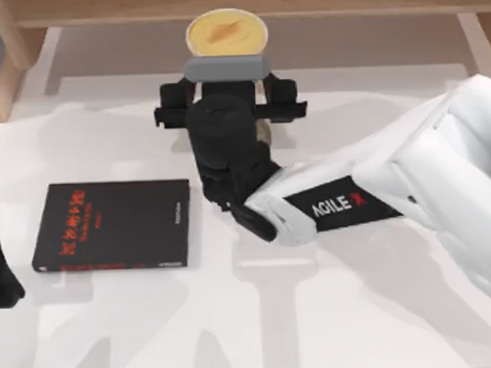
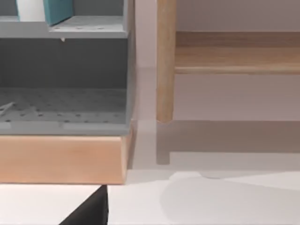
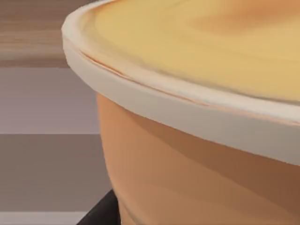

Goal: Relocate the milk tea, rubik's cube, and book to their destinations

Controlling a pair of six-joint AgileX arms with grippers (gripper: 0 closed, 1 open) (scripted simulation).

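The milk tea [image 1: 226, 33] is a tall orange-tan cup with a pale yellow lid, standing at the back middle of the table. My right gripper [image 1: 227, 81] is right up against its near side. In the right wrist view the cup's wall and lid rim [image 3: 197, 140] loom very close. The book [image 2: 58, 9], light blue with white page edges, stands in the upper compartment of a grey rack [image 2: 65, 33]. My left gripper [image 1: 0, 277] sits parked at the table's left edge. The rubik's cube is out of view.
A black book with red lettering [image 1: 110, 227] lies flat at the left of the table. A wooden shelf [image 1: 247, 2] runs along the back, just behind the cup. A wooden base [image 2: 61, 159] carries the grey rack at the back left.
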